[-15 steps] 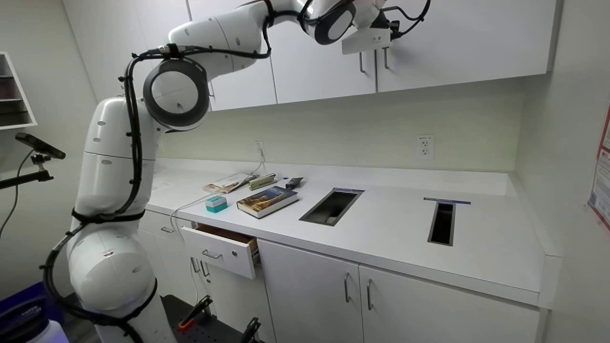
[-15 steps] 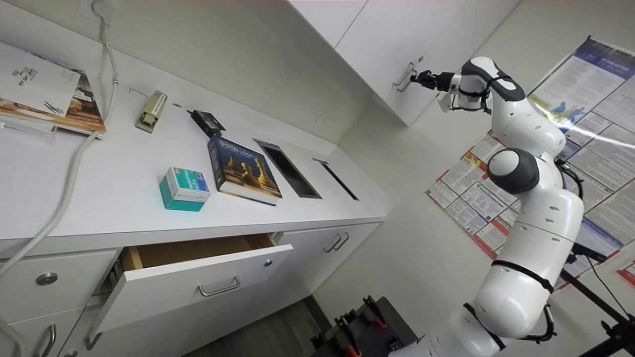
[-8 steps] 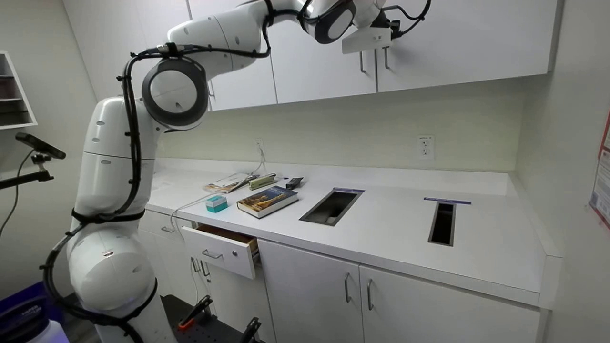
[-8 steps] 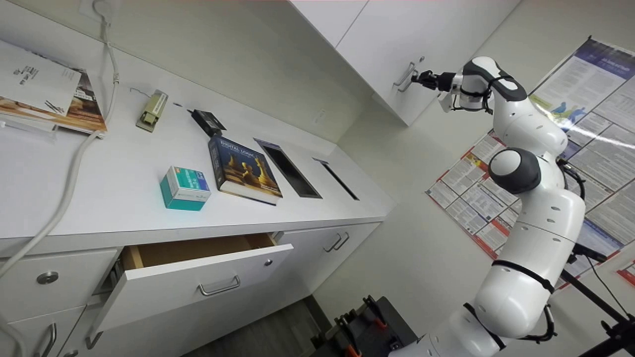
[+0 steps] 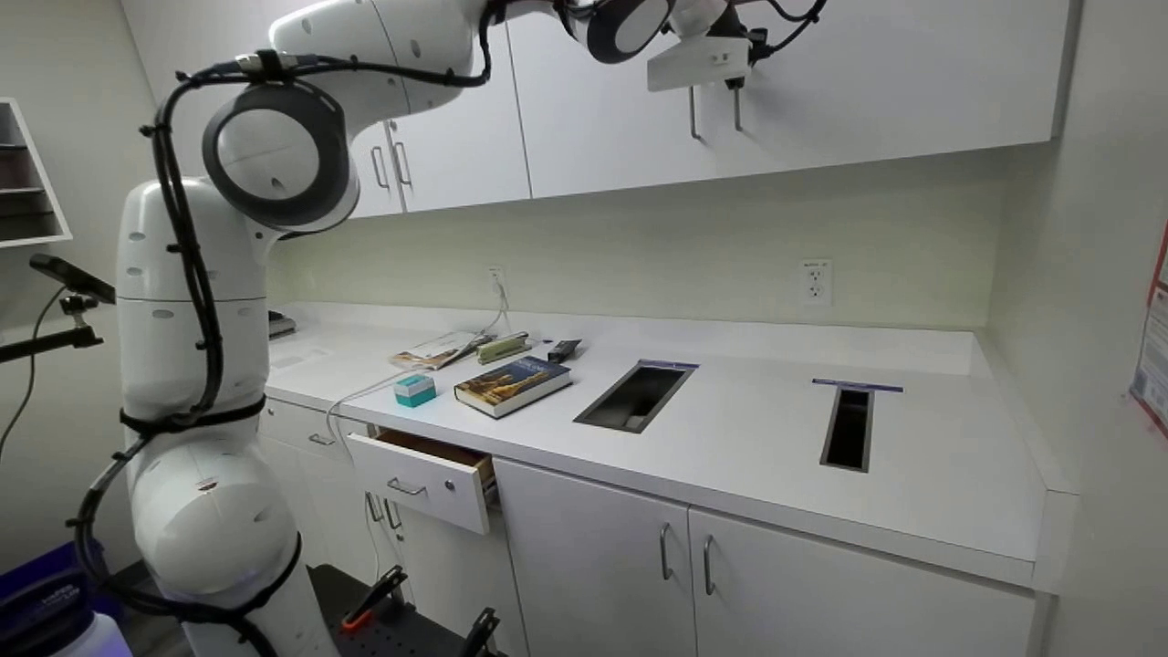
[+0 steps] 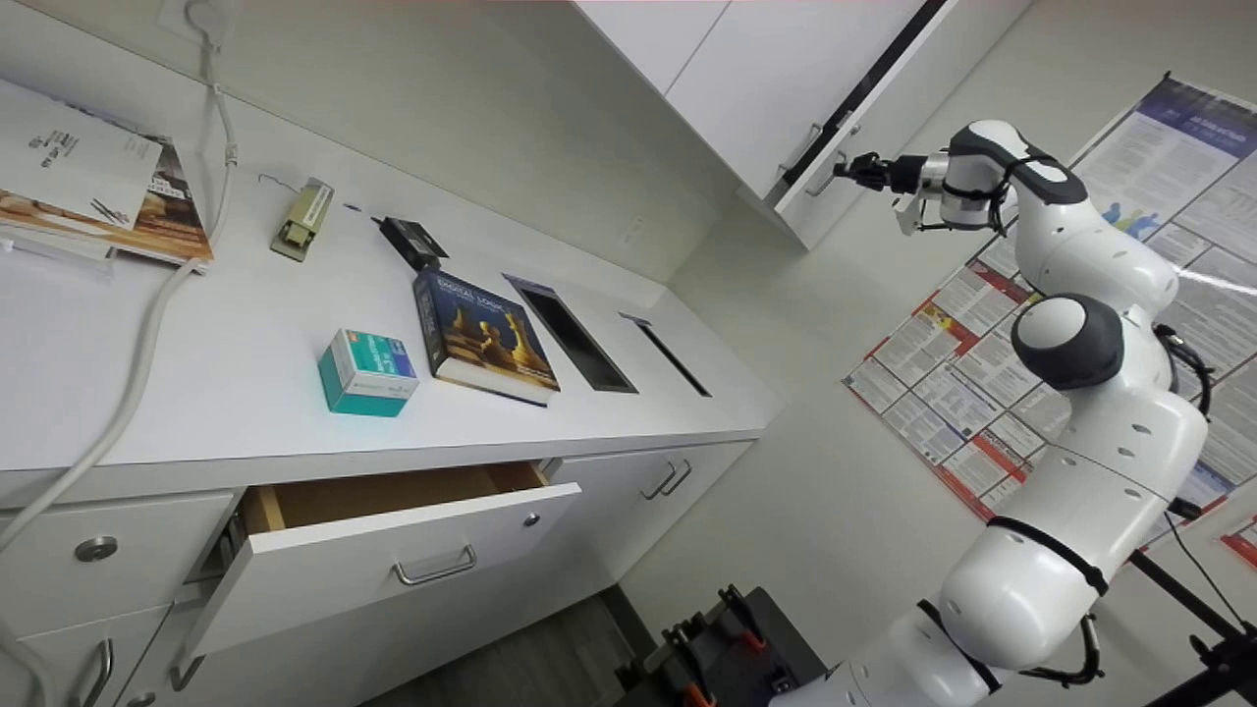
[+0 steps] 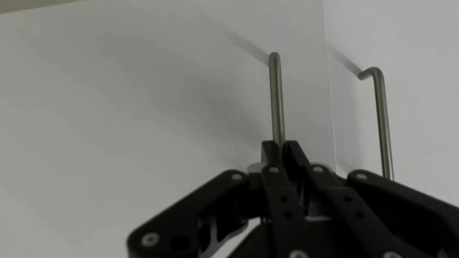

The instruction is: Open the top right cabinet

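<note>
in an exterior view the top right cabinet door (image 6: pixel 908 113) stands ajar, a dark gap (image 6: pixel 856 95) running along its inner edge. the robot arm (image 6: pixel 1129 437) reaches up to it, and the hand (image 7: pixel 280 145) is right at the door's front: in the wrist view it is clamped on the metal handle (image 7: pixel 277 96), holding it from both sides. a neighbouring handle (image 7: pixel 383 118) runs just beside it, partly hidden by the hand.

a pale wall (image 5: pixel 639 255) backs the long white desk (image 5: pixel 940 474), which lies well below the hand, and posters (image 6: pixel 992 403) hang on the side wall (image 6: pixel 815 324). under the desk top a drawer (image 6: pixel 334 570) stands open, its wooden inside showing. two dark rectangular openings (image 5: pixel 636 397) are set in the desk. on it lie papers (image 6: pixel 83 187), then a thick blue book (image 6: pixel 486 339), and near that a small teal and white box (image 6: pixel 368 375).
</note>
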Robot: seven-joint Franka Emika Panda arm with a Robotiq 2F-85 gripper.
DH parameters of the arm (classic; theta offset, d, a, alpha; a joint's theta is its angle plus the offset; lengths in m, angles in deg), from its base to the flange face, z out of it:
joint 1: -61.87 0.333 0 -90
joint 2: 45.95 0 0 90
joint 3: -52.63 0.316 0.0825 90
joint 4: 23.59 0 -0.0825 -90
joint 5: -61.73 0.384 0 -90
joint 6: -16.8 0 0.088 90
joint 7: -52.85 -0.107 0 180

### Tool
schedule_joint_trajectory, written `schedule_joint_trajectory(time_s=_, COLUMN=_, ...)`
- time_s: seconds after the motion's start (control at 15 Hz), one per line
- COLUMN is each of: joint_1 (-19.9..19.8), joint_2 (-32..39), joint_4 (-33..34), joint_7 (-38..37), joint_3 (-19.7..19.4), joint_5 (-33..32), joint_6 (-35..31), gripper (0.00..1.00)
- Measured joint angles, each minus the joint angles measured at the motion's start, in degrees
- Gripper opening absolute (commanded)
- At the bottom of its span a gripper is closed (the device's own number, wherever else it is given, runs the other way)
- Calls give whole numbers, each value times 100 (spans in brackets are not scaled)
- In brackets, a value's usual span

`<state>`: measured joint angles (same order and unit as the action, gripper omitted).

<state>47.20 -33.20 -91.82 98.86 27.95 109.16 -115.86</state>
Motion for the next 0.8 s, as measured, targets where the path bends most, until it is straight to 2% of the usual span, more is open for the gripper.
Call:
schedule_joint_trajectory(time_s=0.27, joint_1=-66, joint_2=-612, joint_4=-655, joint_7=507, joint_3=-149, joint_5=60, joint_6=295, gripper=2)
schedule_joint_trajectory(time_s=0.53, joint_1=-276, joint_2=-1069, joint_4=-1123, joint_7=1159, joint_3=-392, joint_5=459, joint_6=785, gripper=2)
schedule_joint_trajectory(time_s=0.8, joint_1=-927, joint_2=-1243, joint_4=-1232, joint_7=1840, joint_3=-519, joint_5=946, joint_6=1605, gripper=2)
